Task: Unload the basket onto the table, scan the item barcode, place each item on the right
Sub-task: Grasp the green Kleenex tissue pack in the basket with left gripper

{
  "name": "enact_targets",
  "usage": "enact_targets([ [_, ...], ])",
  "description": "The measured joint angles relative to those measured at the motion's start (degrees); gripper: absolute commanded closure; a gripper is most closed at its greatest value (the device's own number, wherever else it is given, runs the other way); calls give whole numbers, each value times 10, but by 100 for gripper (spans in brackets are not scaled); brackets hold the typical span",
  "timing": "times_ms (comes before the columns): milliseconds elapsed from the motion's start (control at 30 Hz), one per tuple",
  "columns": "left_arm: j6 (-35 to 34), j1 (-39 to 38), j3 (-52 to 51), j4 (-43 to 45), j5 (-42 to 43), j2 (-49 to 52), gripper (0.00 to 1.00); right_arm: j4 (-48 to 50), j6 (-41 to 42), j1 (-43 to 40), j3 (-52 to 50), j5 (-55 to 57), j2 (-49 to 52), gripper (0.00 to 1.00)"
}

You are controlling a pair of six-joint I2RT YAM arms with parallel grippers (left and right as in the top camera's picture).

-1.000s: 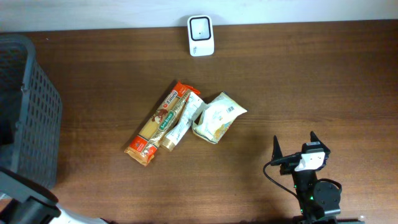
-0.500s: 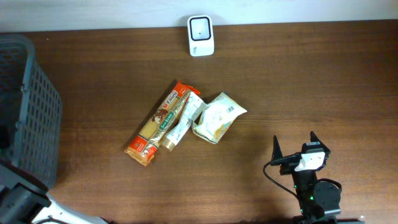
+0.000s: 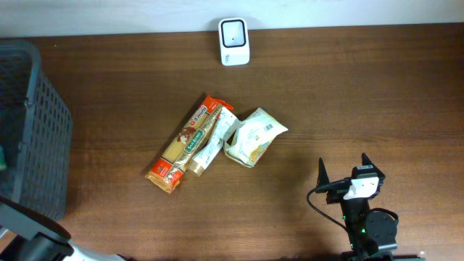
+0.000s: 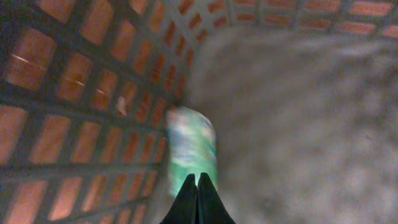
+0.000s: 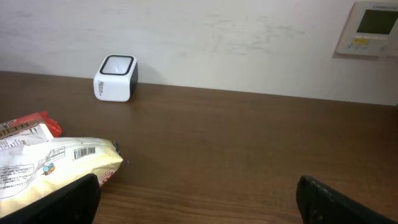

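In the left wrist view my left gripper (image 4: 197,177) is inside the dark mesh basket (image 4: 93,93), its black fingertips pressed together and shut. Just beyond the tips lies a blurred green and white packet (image 4: 191,146) against the basket wall; whether any of it is pinched does not show. My right gripper (image 3: 342,168) stands open low over the table at the front right, nothing between its fingers (image 5: 196,193). The white scanner (image 3: 234,41) stands at the table's back edge (image 5: 115,78).
A long orange pasta pack (image 3: 185,145), a pale tube (image 3: 214,138) and a cream pouch (image 3: 254,135) lie together mid-table. The pouch's barcode (image 5: 86,152) faces the right wrist camera. The basket (image 3: 32,130) fills the left edge. A wall panel (image 5: 372,28) hangs at the back right.
My left gripper has gone from open to shut. The left arm's part at the lower left corner has shifted slightly. The right arm and the table items have not moved.
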Motion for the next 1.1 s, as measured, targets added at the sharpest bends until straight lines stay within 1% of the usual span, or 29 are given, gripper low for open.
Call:
enact_targets([
  [67, -4, 0, -1, -19, 4, 0, 100, 0, 0, 0, 0, 0, 0, 1],
  [100, -4, 0, -1, -19, 5, 0, 95, 0, 0, 0, 0, 0, 0, 1],
  [133, -4, 0, -1, -20, 5, 0, 49, 0, 0, 0, 0, 0, 0, 1],
  [167, -5, 0, -1, -20, 5, 0, 28, 0, 0, 0, 0, 0, 0, 1],
  [200, -6, 0, -1, -19, 5, 0, 10, 0, 0, 0, 0, 0, 0, 1],
  [233, -6, 0, -1, -17, 3, 0, 6, 0, 0, 0, 0, 0, 0, 1],
  [333, -6, 2, -2, 22, -2, 3, 2, 0, 0, 0, 0, 0, 0, 1],
  [433, -6, 4, -2, 72, -18, 47, 3, 0, 0, 0, 0, 0, 0, 1],
  [500, -6, 4, -2, 94, -21, 76, 8, 0, 0, 0, 0, 0, 0, 1],
  [533, -5, 4, -2, 105, -23, 99, 25, 0, 0, 0, 0, 0, 0, 1],
  [633, -2, 4, -2, 116, -27, 125, 45, 0, 0, 0, 0, 0, 0, 1],
  [667, -4, 4, -2, 116, -28, 134, 61, 0, 0, 0, 0, 0, 0, 1],
  [700, -3, 4, -2, 116, -28, 144, 73, 0, 0, 0, 0, 0, 0, 1],
  [733, -3, 4, -2, 116, -28, 149, 78, 0, 0, 0, 0, 0, 0, 1],
  [767, -3, 4, -2, 115, -27, 153, 85, 0, 0, 0, 0, 0, 0, 1],
  [800, -3, 4, -2, 115, -27, 153, 91, 0, 0, 0, 0, 0, 0, 1],
  [867, -3, 4, -2, 114, -27, 153, 98, 0, 0, 0, 0, 0, 0, 1],
  [900, -3, 4, -2, 114, -27, 153, 100, 0, 0, 0, 0, 0, 0, 1],
  [1100, -4, 4, 0, 101, -27, 153, 100, 0, 0, 0, 0, 0, 0, 1],
])
